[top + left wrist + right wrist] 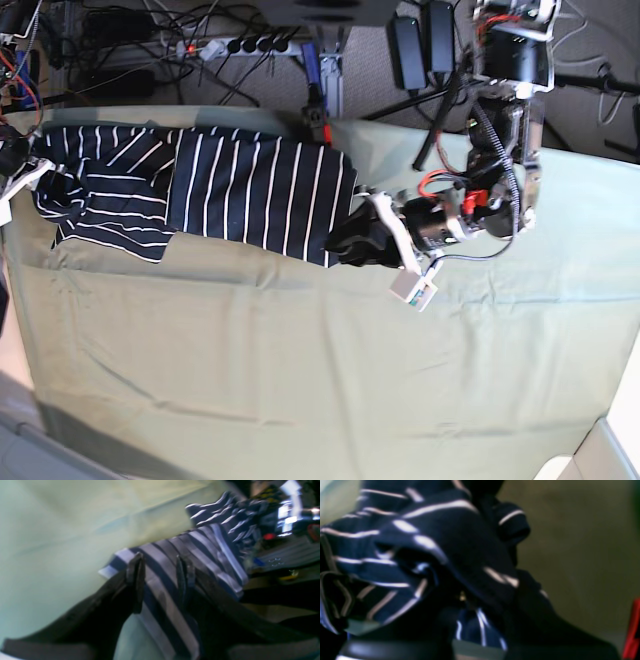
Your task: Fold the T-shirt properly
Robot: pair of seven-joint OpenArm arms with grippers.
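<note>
The T-shirt [240,190], dark navy with thin white stripes, lies along the far side of the table and is crumpled at its left end. My left gripper [352,240] is at the shirt's right edge. In the left wrist view its fingers [135,580] stand apart over flat striped fabric [212,545], so the gripper [160,580] is open. My right gripper [14,170] sits at the shirt's far left end. In the right wrist view bunched striped fabric [445,542] is gathered up in front of the camera and hides the fingers.
A pale green cloth [320,370] covers the table. The left arm [500,150] reaches in from the back right, with a white connector [415,290] hanging near its wrist. A power strip and cables [230,45] lie behind the table's far edge.
</note>
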